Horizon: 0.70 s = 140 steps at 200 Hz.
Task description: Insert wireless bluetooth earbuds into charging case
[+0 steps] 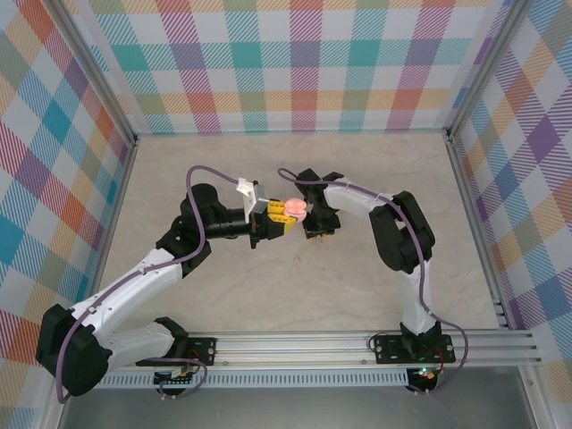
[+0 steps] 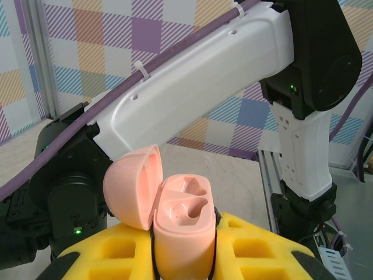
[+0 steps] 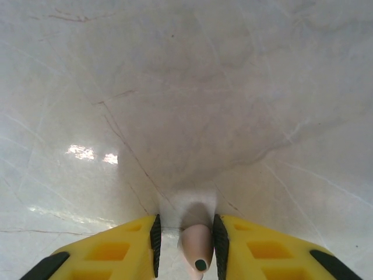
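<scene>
The left gripper (image 2: 183, 259) is clamping the open charging case (image 2: 175, 239) above the table, its wells (image 2: 187, 209) empty. The right gripper (image 3: 186, 239) is closing on one earbud (image 3: 195, 251) alongside. Insertion is likely calling for aligning the earbud over a well and lowering slowly.

The charging case (image 2: 180, 216) looks like smooth, matt salmon plastic, and so does the pale, dark-tipped earbud (image 3: 195, 242). The left gripper (image 2: 182, 236) and right gripper (image 3: 186, 233) have moulded yellow plastic fingers (image 3: 105, 254) lined with black ribbed pads (image 3: 155, 239). The table (image 3: 175, 87) is glossy and marble-patterned.
</scene>
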Motion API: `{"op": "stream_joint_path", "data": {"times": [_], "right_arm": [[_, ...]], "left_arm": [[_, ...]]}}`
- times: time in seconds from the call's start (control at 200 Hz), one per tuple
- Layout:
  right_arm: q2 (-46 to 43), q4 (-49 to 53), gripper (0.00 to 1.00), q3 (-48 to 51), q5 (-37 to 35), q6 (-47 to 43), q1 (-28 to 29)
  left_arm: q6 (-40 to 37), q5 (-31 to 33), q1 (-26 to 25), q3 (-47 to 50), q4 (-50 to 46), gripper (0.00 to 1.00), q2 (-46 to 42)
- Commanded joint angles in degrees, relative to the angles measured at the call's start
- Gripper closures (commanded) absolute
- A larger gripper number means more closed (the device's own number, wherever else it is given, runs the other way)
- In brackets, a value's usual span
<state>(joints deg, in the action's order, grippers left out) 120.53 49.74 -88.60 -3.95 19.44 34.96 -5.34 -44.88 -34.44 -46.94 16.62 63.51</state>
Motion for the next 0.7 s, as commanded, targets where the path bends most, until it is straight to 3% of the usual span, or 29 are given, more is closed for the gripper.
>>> {"op": "stream_joint_path", "data": {"times": [0.0,0.695], "right_arm": [[1.2,4.9,0.67,-0.3,-0.2,-2.8,0.4],[1.7,3.8,0.8,0.0,-0.8,0.5,-0.1]], "left_arm": [[0.0,0.0,-0.7,0.2,0.6,0.91,-0.8],[0.0,0.5,-0.7,0.4,0.2,0.91,-0.8]]}}
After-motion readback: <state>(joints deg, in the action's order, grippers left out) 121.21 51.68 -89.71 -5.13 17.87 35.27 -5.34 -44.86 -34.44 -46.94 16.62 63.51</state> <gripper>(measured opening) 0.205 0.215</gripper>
